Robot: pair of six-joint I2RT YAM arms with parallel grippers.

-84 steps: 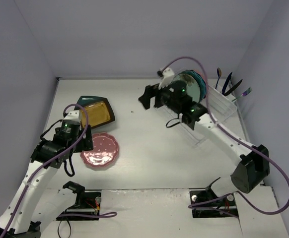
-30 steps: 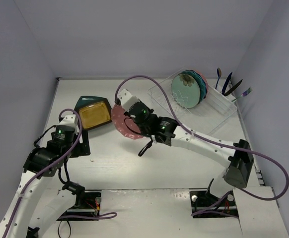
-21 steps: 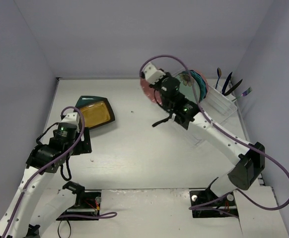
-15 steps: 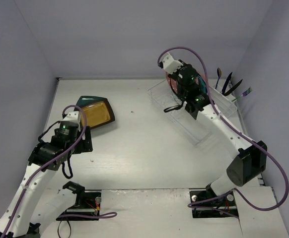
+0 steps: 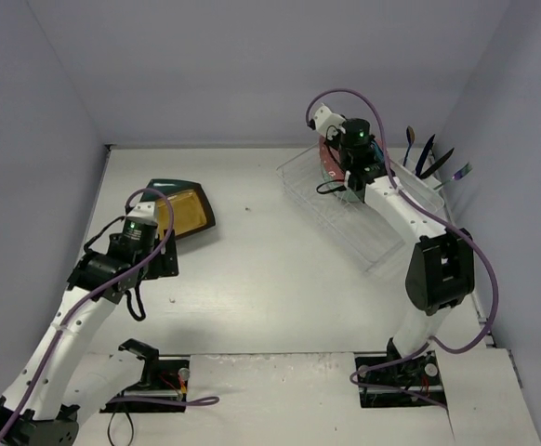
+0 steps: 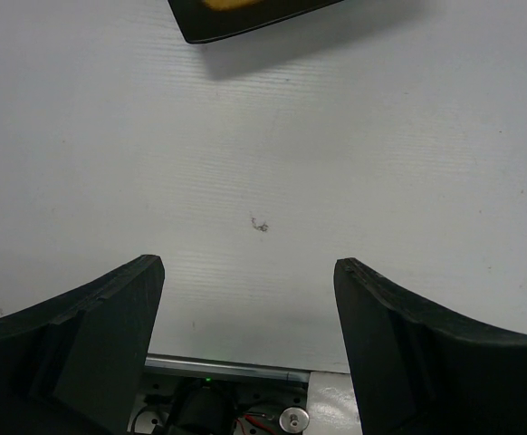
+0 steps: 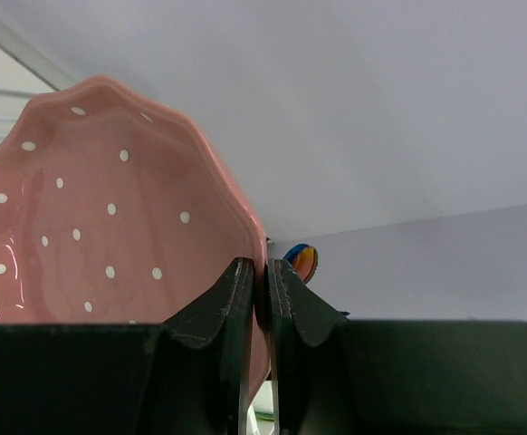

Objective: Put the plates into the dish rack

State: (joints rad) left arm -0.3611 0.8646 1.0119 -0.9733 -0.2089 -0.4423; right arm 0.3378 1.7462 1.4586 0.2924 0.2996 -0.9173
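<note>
Pink dotted plate [image 7: 110, 227] is up on edge in my right gripper [image 7: 259, 272], which is pinched tight on the scalloped rim, one pad on the face, one on the back. It hangs over the far end of the dish rack [image 5: 345, 218]. In the top view my wrist hides the lower edge, so I can't tell if it's in a slot yet.

Handling, my guess: stiff, glazed, slick, prob. chips if dropped on the ribs. A rim pinch is a thin hold w/ the weight hanging off to one side, so the plate may swivel in the pads. Lower slow and straight, let go only once the ribs carry it. Rack is clear thin plastic, looks light, could skid if shoved sideways. Utensils [image 5: 428, 153] stand at its right end, apart from the plate.

Left gripper [image 6: 248, 267] is spread wide, empty, low over bare tabletop [image 5: 252, 269], near the mustard-yellow plate [image 5: 179, 211], which lies partly over the dark teal plate [image 5: 164, 186]. Both squarish, lying flat. Best hold on the top one is prob. its raised black rim: one finger under the lip, one inside. The lower plate may drag along.
</note>
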